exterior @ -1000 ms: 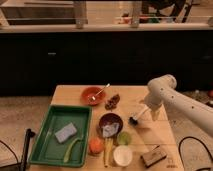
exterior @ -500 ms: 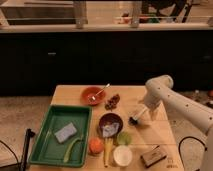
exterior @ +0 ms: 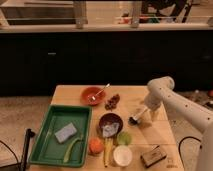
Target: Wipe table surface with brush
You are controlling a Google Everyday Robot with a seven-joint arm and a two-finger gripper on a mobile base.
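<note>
Nearest the front edge, a small brown box [exterior: 153, 156] and a white cup [exterior: 122, 156] sit just below the bare patch of the table surface [exterior: 161, 136], so a long stroke pulled toward the front could shove either one off. A little farther in, the green apple [exterior: 125, 138] and the dark brown bowl [exterior: 111, 123] lie just left of the brush [exterior: 138, 116]. Its dark bristle head is low at the wood, though I cannot tell whether it touches. A leftward sweep would likely roll the apple or knock the bowl. The gripper [exterior: 148, 109], low over the right side of the table, looks clamped on the whitish handle at a slant, and pressing too hard might twist the brush out of that hold. Farther back, the dark crumbly pile [exterior: 112, 102] and the orange bowl [exterior: 92, 95] with its spoon [exterior: 101, 91] could scatter or tip if a stroke ran that far.
</note>
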